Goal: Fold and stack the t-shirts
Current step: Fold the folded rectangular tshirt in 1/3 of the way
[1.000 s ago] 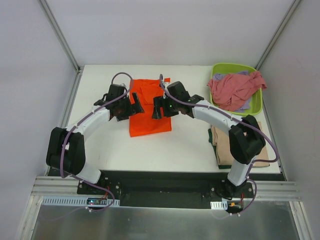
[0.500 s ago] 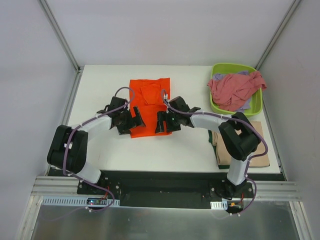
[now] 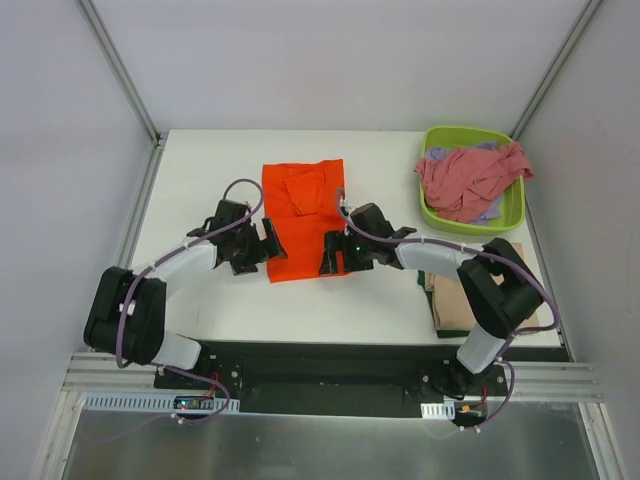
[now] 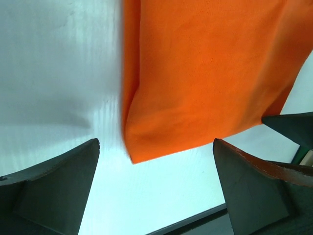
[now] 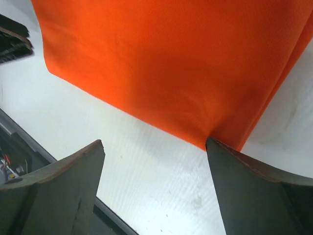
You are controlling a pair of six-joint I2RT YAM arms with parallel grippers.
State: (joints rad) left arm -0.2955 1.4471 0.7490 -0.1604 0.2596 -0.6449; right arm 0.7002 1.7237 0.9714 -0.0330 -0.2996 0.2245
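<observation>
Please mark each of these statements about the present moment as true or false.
1. The orange t-shirt lies on the table. True.
2. The left gripper is shut on the orange t-shirt. False: its fingers are open and hold nothing.
3. A pink t-shirt lies in the lime-green tub. True.
4. The tan t-shirt lies left of the orange one. False: it lies near the table's right edge.

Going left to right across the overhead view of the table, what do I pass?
Left claw → orange t-shirt → right claw → lime-green tub.
</observation>
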